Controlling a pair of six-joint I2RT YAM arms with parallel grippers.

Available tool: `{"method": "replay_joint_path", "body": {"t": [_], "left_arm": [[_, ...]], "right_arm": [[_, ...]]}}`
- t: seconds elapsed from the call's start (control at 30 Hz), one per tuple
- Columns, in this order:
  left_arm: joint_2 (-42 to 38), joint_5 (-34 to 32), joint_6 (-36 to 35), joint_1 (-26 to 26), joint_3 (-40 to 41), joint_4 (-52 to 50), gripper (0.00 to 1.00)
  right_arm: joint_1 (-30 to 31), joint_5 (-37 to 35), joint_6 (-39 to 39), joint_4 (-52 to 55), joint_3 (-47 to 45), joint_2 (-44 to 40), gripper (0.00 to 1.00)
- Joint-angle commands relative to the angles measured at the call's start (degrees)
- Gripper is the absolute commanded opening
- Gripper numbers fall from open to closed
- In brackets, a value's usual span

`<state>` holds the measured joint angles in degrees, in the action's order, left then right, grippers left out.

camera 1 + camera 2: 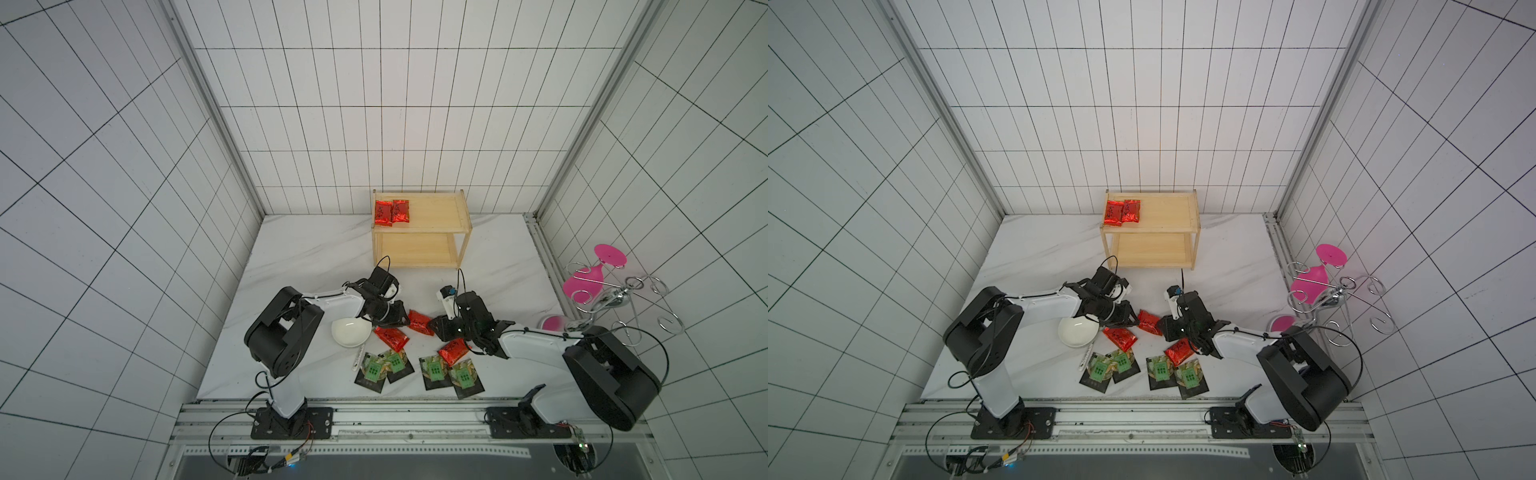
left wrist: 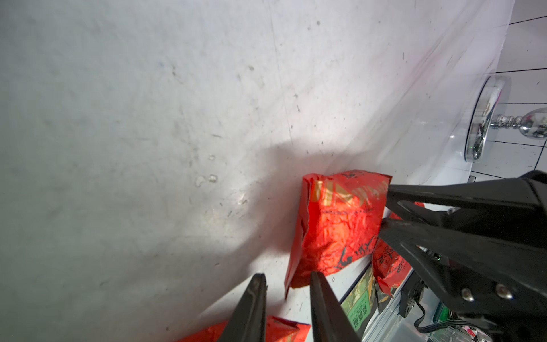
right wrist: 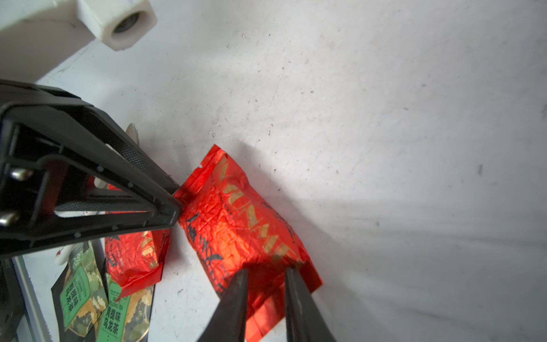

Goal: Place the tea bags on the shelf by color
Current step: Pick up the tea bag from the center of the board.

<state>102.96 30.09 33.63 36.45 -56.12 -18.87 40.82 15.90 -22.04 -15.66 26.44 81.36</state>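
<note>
The right gripper [image 3: 265,271] is pinched narrowly on 1 end of a red sachet [image 3: 236,225]. The left gripper [image 2: 286,275] stands narrow at the opposite corner; I cannot tell whether it grips.

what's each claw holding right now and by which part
The right claw pinches a red foil tea sachet near one short end. The left claw sits at its opposite sealed edge, but whether it grips cannot be told.

red sachet [image 2: 340,231] on table [image 2: 148,118], left claw [image 2: 287,275] astride corner, right claw [image 2: 384,208] pinching edge
</note>
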Motion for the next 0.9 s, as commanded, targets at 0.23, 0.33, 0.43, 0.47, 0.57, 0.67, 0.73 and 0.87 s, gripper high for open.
{"method": "replay_joint_path", "body": {"t": [0.23, 0.33, 0.43, 0.47, 0.57, 0.67, 0.73, 0.87], "left_arm": [[1.0, 0.3, 0.0, 0.6, -2.0, 1.4, 0.00], [1.2, 0.3, -0.1, 0.6, -2.5, 0.9, 0.00], [0.5, 0.8, -0.1, 0.6, -2.5, 1.2, 0.00], [0.0, 1.1, 0.1, 0.5, -2.7, 1.4, 0.00], [-1.5, 3.6, 1.4, 0.1, -3.0, 2.9, 0.00], [-4.4, 5.8, 2.9, -0.7, -2.3, 6.2, 0.00], [-6.2, 7.6, 4.0, -1.6, -1.7, 8.5, 0.00], [-8.8, 10.2, 6.5, -3.6, 0.0, 12.8, 0.00]], "right_arm": [[-1.1, 0.6, -0.6, 0.2, -2.1, -1.5, 0.26], [-2.0, 0.6, -0.8, 0.8, -2.3, -3.4, 0.26], [-3.2, 0.7, -2.0, 3.3, -2.1, -7.6, 0.28], [-4.0, 0.5, -2.8, 4.0, -2.3, -9.5, 0.29], [-7.2, 1.5, -6.9, 5.2, -3.0, -14.5, 0.29], [-11.0, 6.3, -11.3, 4.9, -3.0, -16.7, 0.29], [-13.6, 10.0, -14.8, 3.7, -2.9, -17.2, 0.30], [-19.1, 17.5, -22.5, -3.5, -4.2, -15.5, 0.30]]}}
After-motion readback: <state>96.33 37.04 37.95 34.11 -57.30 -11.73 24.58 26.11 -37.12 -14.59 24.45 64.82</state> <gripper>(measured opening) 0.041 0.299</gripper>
